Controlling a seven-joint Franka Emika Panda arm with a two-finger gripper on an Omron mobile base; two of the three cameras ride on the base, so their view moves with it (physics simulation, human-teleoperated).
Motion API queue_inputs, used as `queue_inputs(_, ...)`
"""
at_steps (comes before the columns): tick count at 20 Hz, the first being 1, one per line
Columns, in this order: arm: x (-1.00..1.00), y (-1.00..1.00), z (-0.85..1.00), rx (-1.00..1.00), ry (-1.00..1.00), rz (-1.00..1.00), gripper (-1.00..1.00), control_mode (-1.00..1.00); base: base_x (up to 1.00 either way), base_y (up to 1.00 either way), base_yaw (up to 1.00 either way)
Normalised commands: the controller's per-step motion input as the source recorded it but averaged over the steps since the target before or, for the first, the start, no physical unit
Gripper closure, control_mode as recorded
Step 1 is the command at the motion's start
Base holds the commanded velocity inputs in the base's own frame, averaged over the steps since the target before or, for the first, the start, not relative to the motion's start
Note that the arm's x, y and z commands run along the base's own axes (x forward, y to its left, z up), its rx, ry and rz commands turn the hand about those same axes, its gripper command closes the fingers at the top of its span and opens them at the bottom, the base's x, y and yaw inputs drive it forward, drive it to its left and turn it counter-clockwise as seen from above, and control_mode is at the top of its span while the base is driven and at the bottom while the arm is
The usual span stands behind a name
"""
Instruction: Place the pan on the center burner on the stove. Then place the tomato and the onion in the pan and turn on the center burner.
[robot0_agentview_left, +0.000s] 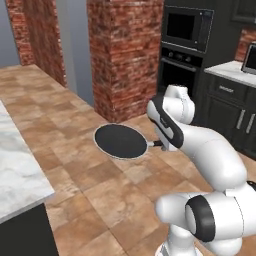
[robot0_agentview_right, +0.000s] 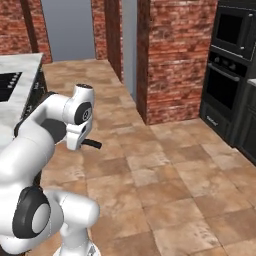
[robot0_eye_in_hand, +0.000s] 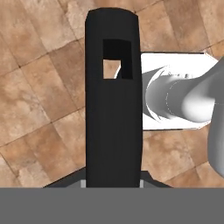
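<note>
Pan (robot0_agentview_left: 120, 141) held by its handle over floor tiles, nothing inside.

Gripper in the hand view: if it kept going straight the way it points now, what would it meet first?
The gripper is shut on the pan's black handle, which runs along its line of sight. Past the handle, the hand view shows tiled floor, so probably the floor first; depth is unclear.

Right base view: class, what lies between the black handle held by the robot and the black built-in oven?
Bare brown floor tiles. Nothing stands between the handle and the oven; the brick pillar is behind that stretch.
</note>
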Motion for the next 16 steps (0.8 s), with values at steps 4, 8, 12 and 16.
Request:
queue_inputs(4, 0.00, 0.00, 0.00, 0.00, 0.00, 0.00, 1.00, 1.00, 0.63, -0.29, 0.28)
queue_inputs(8, 0.00, 0.00, 0.00, 0.00, 0.00, 0.00, 1.00, 1.00, 0.67, -0.26, 0.26)
queue_inputs(12, 0.00, 0.00, 0.00, 0.00, 0.00, 0.00, 1.00, 1.00, 0.69, -0.26, 0.26)
queue_inputs(16, 0.00, 0.00, 0.00, 0.00, 0.00, 0.00, 1.00, 1.00, 0.69, -0.24, 0.26)
